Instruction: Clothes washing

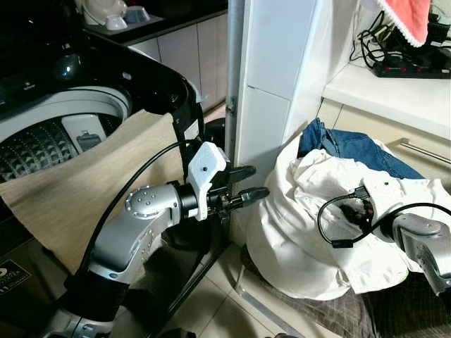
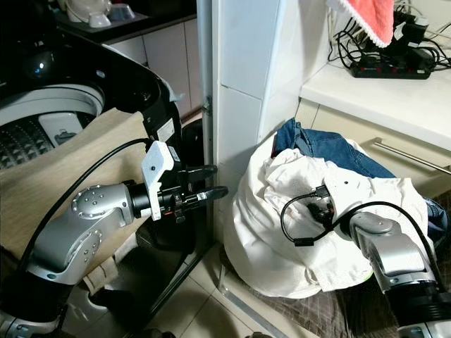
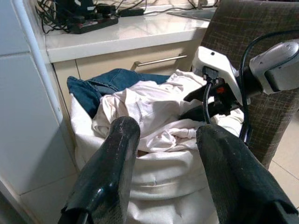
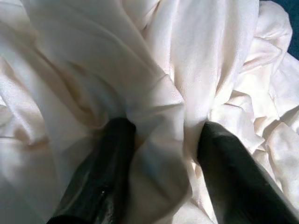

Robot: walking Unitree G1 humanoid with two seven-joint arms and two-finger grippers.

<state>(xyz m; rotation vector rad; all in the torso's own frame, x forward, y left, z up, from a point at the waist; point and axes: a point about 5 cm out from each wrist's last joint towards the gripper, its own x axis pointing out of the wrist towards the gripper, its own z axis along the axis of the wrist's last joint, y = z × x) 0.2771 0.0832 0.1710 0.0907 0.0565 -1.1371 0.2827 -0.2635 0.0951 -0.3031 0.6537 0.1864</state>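
On your far left stands the washing machine point(image 1: 67, 134) with its lid up and drum exposed, and a tan cloth point(image 1: 91, 186) draped over its near rim. Just right of it your left gripper point(image 1: 248, 182) hangs in the air beside the white cabinet wall point(image 1: 271, 91), fingers parted and holding nothing, pointing right toward the laundry.

The thing you want lies further right: a white laundry bag point(image 1: 296, 246) sitting on a brown chair, heaped with a crumpled white garment point(image 3: 154, 112) and, at its far side, blue jeans point(image 1: 359, 148). The white cloth looks thin, soft and deeply creased, so expect it to trail and snag on its neighbours when lifted.

Your right gripper point(image 4: 161, 140) is the nearer one by far: it is pressed down into the top of the heap, fingers spread with a ridge of white fabric bunched between them, not yet pinched. The pile sits directly under it, so closing comes first; the drum then lies well off to the left.
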